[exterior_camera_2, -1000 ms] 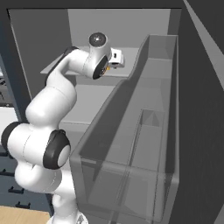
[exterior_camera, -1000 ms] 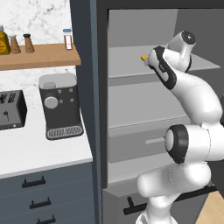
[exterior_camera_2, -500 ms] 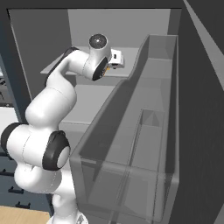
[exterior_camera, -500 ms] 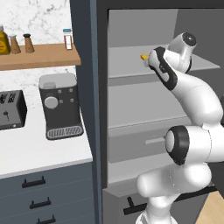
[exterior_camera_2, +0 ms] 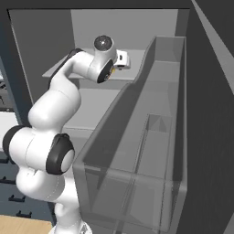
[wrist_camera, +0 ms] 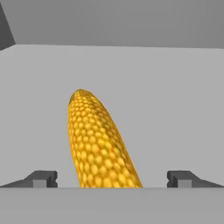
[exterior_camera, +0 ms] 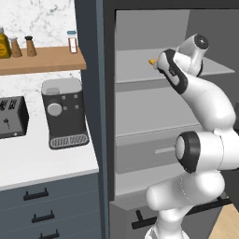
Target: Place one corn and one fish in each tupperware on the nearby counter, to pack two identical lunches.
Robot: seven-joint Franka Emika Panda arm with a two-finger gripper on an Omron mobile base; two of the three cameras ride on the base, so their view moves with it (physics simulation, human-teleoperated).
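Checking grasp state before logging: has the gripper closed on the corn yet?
No. In the hand view the two fingertips stand wide apart, with the corn lying between them, untouched on the grey shelf.

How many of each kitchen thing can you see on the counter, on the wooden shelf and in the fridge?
Corn cob: 1
Coffee machine: 1
Toaster: 1
Amber bottle: 1
Brown shakers: 2
Blue-capped jar: 1
Total: 7
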